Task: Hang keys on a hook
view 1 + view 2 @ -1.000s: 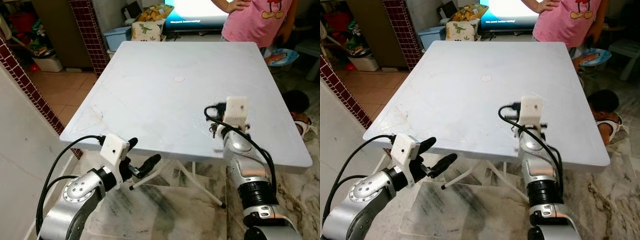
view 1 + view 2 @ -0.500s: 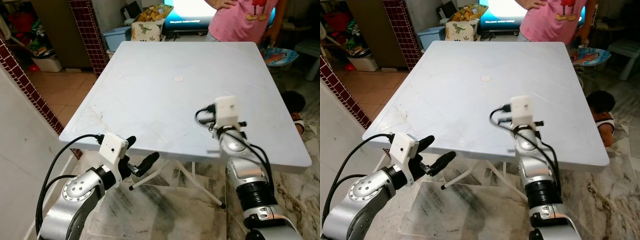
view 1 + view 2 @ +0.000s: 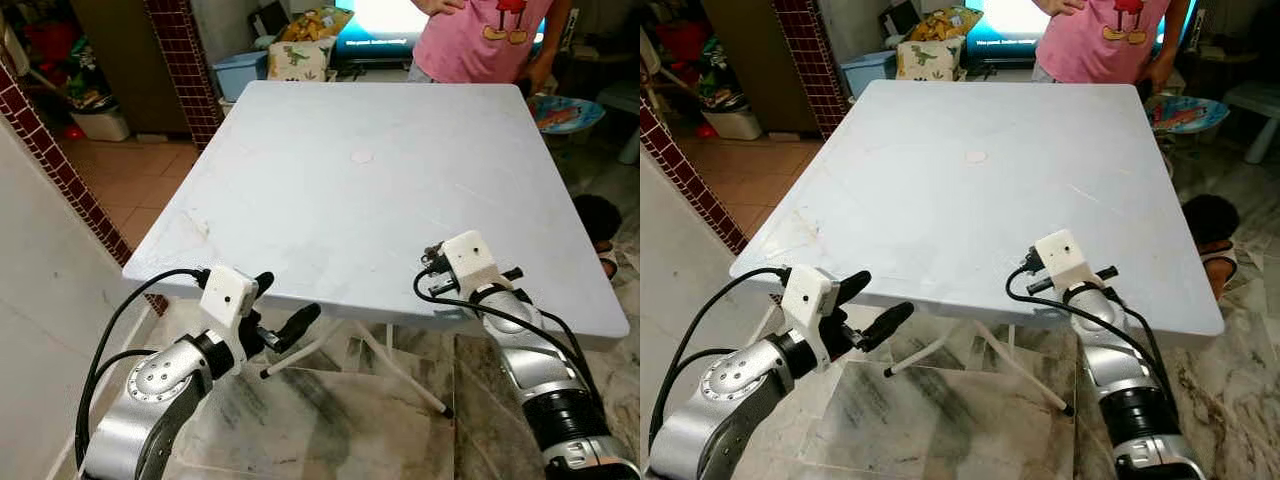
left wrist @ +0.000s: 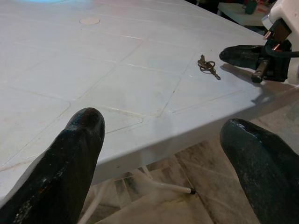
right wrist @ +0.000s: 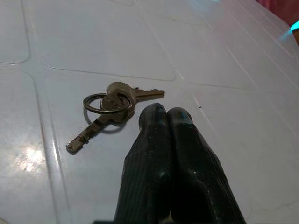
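Observation:
Two brass keys on a ring [image 5: 110, 105] lie flat on the white table [image 3: 330, 190] near its front right edge, also seen as keys [image 4: 208, 65] from the left wrist. My right gripper [image 5: 164, 112] is shut with nothing in it. Its tips rest just beside the keys, a little apart from them, and its black fingers [image 4: 239, 53] lie low over the tabletop. My left gripper [image 3: 288, 300] is open and empty, held a little higher than and in front of the table's near edge at the left.
A person in a pink shirt [image 3: 490, 40] stands at the table's far side. A small person's head [image 3: 1210, 215] shows beside the right edge. A brick pillar [image 3: 185, 60], a blue bin [image 3: 238, 72] and a white wall [image 3: 40, 300] lie to the left.
My right arm has drawn back and dropped lower toward the table's near edge, now lying flatter beside the keys. The left arm has held still. The person has shifted left.

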You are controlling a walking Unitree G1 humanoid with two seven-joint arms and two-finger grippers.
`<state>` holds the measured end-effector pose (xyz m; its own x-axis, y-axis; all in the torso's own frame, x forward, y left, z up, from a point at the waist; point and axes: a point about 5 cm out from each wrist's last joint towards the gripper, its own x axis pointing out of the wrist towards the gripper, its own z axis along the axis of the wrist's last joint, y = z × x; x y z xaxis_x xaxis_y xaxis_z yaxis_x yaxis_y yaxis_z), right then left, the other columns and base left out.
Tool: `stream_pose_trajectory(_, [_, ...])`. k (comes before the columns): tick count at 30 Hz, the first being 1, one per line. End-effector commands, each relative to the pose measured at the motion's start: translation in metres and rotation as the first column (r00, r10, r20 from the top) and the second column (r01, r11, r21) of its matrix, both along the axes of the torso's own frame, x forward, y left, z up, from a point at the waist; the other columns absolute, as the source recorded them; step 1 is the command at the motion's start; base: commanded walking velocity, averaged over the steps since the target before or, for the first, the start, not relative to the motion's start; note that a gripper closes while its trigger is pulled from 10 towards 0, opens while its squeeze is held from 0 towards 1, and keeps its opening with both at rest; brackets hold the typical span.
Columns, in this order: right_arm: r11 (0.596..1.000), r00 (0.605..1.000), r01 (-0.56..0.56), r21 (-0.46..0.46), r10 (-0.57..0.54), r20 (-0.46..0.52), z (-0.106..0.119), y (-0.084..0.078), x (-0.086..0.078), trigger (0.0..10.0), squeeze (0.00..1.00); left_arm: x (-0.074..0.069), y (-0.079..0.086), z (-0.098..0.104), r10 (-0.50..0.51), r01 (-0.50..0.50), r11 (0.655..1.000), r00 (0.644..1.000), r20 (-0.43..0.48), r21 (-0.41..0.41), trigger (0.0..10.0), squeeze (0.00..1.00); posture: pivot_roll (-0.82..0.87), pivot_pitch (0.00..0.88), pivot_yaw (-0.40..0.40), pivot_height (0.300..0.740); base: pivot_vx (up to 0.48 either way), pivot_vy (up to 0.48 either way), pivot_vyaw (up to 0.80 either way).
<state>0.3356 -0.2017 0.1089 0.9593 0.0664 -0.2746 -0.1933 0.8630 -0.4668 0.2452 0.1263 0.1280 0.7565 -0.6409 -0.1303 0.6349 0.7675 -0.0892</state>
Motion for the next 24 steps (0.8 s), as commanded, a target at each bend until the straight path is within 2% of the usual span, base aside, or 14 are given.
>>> stream_pose_trajectory(1, [1.000,1.000,-0.022,0.021,0.021,0.021,0.006,0.001,0.001,10.0,0.89,0.001,0.002,0.000,0.000,0.000,1.000,1.000,0.007,0.012,10.0,0.00,0.06,0.046,0.090,0.740,0.000,0.000,0.00])
stream_pose_trajectory(2, [1.000,1.000,-0.022,0.021,0.021,0.021,0.006,0.001,0.001,10.0,0.89,0.001,0.002,0.000,0.000,0.000,1.000,1.000,0.007,0.012,10.0,0.00,0.06,0.046,0.090,0.740,0.000,0.000,0.00])
stream_pose_trajectory(3, [0.999,0.999,-0.029,0.029,0.028,0.027,0.007,0.002,0.001,10.0,1.00,0.001,0.002,0.000,0.002,-0.002,1.000,1.000,0.007,0.013,10.0,0.00,0.06,0.044,0.091,0.740,0.000,0.000,0.00])
stream_pose_trajectory(12, [0.994,0.993,-0.107,0.025,0.105,0.053,0.010,0.013,-0.001,10.0,1.00,0.001,0.003,0.000,0.002,-0.002,1.000,1.000,0.005,0.014,10.0,0.00,0.06,0.044,0.092,0.740,0.000,0.000,0.00])
stream_pose_trajectory(24, [0.991,0.991,-0.132,0.024,0.132,-0.001,0.009,0.000,0.000,10.0,1.00,0.002,0.002,0.000,0.000,0.000,1.000,1.000,0.002,0.014,10.0,0.00,0.06,0.044,0.093,0.740,0.000,0.000,0.00])
